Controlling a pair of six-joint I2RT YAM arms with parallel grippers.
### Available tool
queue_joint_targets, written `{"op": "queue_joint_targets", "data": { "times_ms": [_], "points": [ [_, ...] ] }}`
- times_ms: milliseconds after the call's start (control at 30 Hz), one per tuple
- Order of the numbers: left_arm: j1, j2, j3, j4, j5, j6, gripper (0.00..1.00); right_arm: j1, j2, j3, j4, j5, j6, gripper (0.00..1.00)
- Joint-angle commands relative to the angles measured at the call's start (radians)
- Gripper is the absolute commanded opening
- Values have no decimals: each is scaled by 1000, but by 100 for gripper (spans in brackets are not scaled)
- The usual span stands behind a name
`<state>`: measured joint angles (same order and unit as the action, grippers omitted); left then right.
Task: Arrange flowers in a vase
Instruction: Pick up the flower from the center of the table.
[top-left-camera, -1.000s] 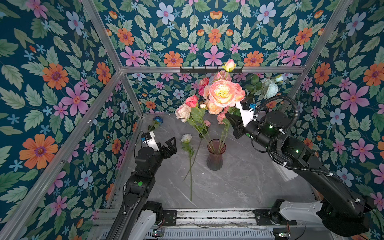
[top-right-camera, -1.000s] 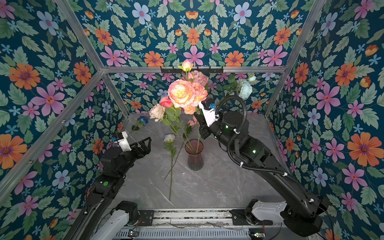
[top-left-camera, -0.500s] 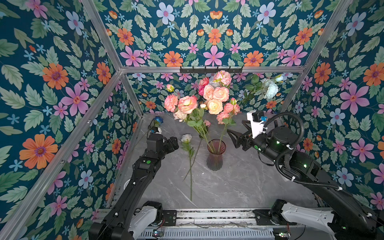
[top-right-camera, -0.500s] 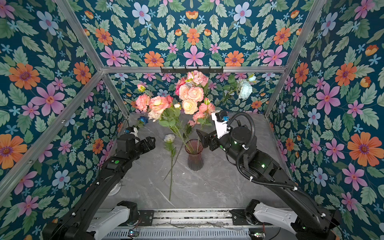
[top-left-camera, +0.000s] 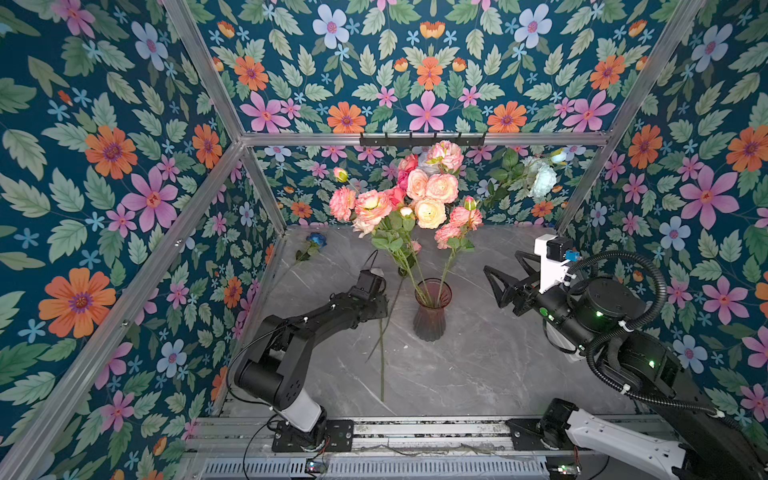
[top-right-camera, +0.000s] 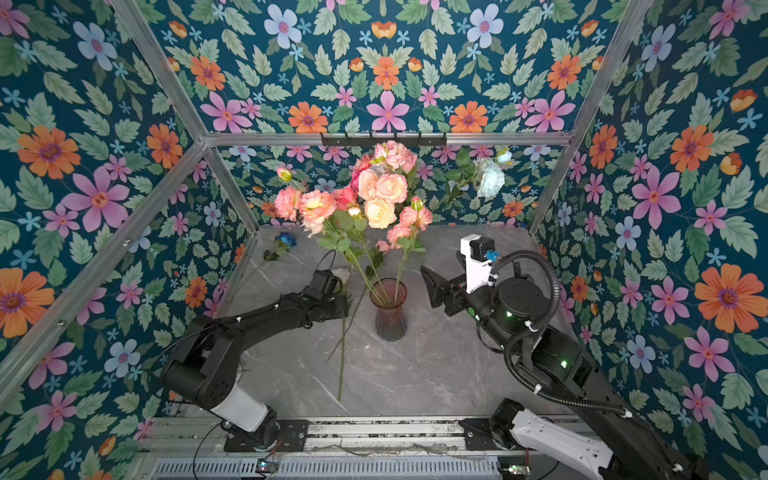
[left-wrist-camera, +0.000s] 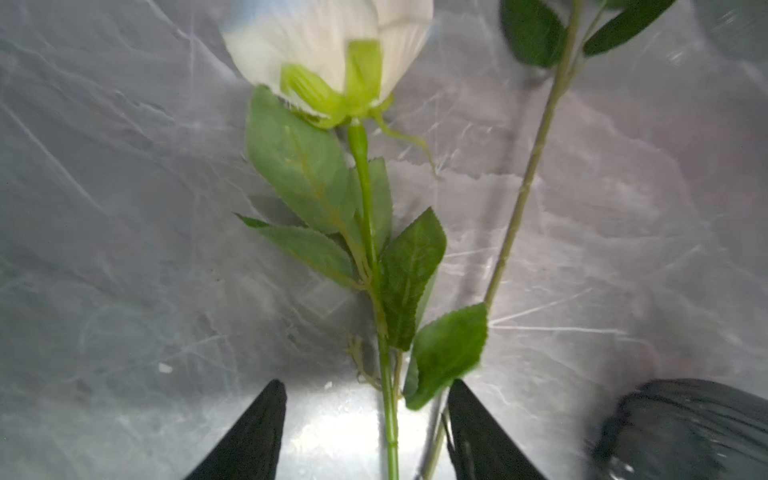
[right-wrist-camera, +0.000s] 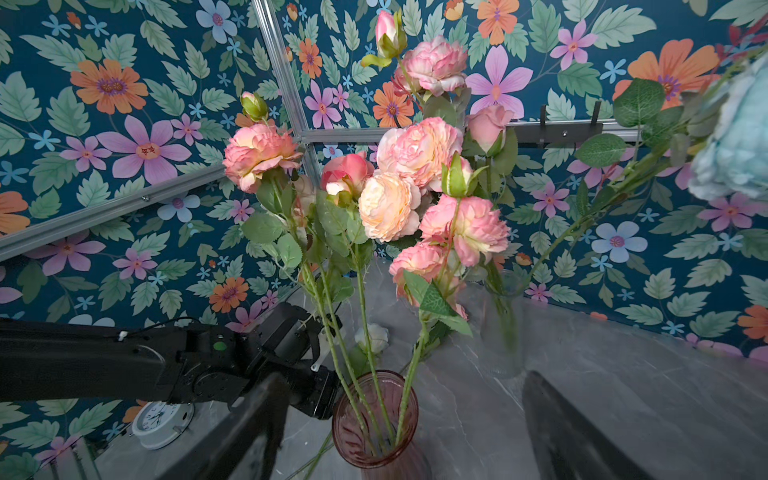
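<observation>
A ribbed pink glass vase (top-left-camera: 432, 309) (top-right-camera: 389, 311) (right-wrist-camera: 376, 419) stands mid-table holding several pink, peach and coral flowers (top-left-camera: 415, 195) (top-right-camera: 380, 191) (right-wrist-camera: 409, 166). A white rose (left-wrist-camera: 328, 45) (top-right-camera: 341, 274) lies on the table left of the vase. My left gripper (left-wrist-camera: 366, 384) (top-left-camera: 380, 309) (top-right-camera: 338, 307) is low over it. Its jaws stand apart on either side of the green stem (left-wrist-camera: 365, 187), with a gap on each side. My right gripper (top-left-camera: 503, 262) (top-right-camera: 440, 262) (right-wrist-camera: 404, 376) hangs open right of the vase, with nothing in it.
A second stem with a pink flower lies beside the white rose. A deep blue rose (top-left-camera: 316, 240) (top-right-camera: 286, 240) lies at the back left corner. Pale flowers (top-left-camera: 542, 180) (top-right-camera: 490, 178) stand in a clear vase (right-wrist-camera: 503, 328) at the back. A white clock (right-wrist-camera: 162, 419) sits under the left arm.
My right gripper opened, let go of the flowers and drew back down to the vase's right. My left arm reached down over the white rose, its jaws narrowing.
</observation>
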<state>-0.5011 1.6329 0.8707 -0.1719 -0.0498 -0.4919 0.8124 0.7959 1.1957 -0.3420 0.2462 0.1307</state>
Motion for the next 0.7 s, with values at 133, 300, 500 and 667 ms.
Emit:
{"op": "queue_joint_targets", "data": {
  "times_ms": [133,300,500,667],
  "points": [
    [-31,97,9,24,-99,-1,47,0,-45,-12,-17,42,-6,88],
    [-36,111,-15,-42,-190,-22,25,0,-66,-21,-14,49,-5,88],
    [-36,-103,-76,-88,-351,-53,5,0,-59,-24,-5,40,1,88],
    [-36,-323,-73,-178,-451,-41,0,0,-52,-28,8,38,4,88]
  ]
}}
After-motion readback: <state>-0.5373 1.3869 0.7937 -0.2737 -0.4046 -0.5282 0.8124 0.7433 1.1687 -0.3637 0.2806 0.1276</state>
